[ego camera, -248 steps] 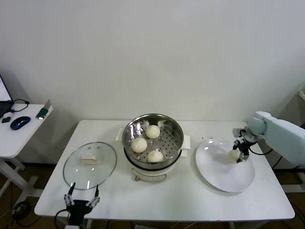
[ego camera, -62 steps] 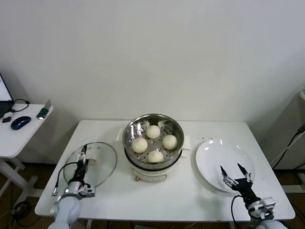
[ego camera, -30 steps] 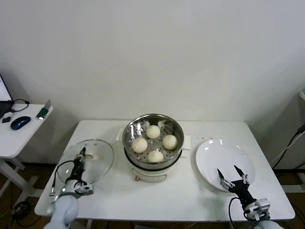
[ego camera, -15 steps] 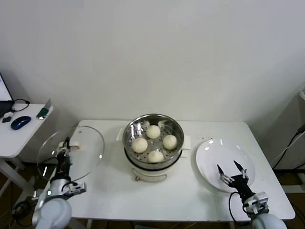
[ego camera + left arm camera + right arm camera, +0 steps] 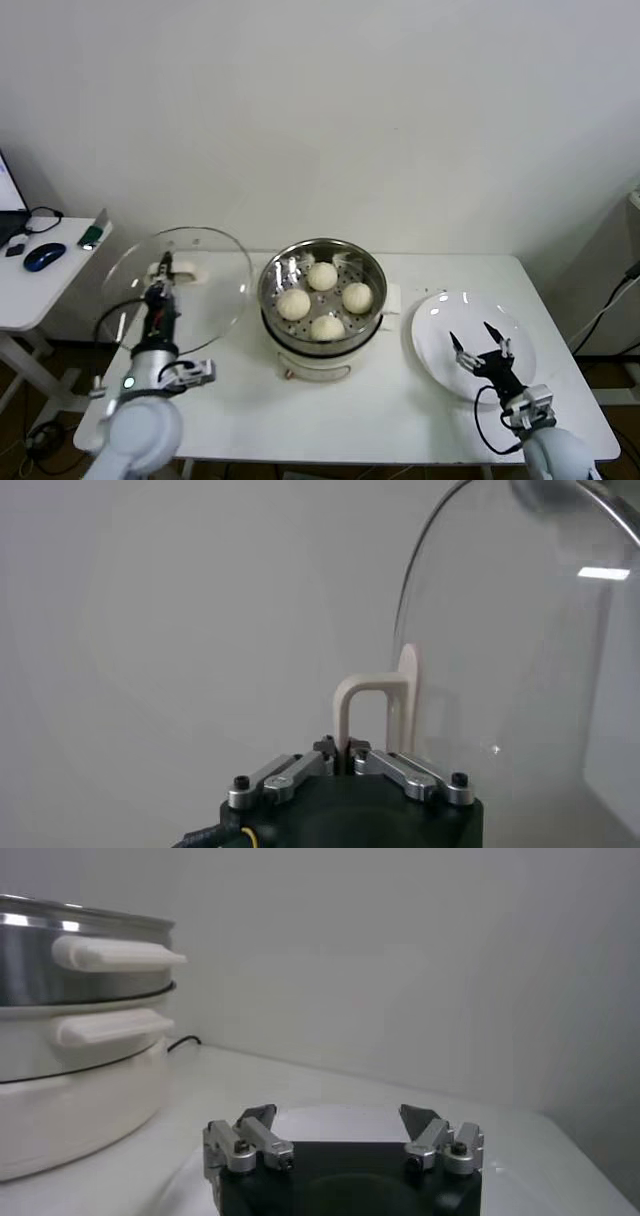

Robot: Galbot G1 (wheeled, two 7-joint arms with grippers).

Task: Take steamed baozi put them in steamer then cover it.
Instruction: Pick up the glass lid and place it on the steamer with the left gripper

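Glass is the worry with the cover (image 5: 175, 280): rigid, smooth and probably fairly heavy for its one small grip point, it hangs roughly flat in the air just beneath the left gripper (image 5: 162, 288), whose fingers are pinched tight on the cream-white handle (image 5: 378, 712) at its centre. That handle looks like the only sound hold, since the dome and metal rim would likely slip, and the steamer (image 5: 322, 296) with four baozi (image 5: 325, 291) sits off to that gripper's inner side. Right gripper (image 5: 479, 352) idles spread wide over the white plate (image 5: 440, 330), holding nothing
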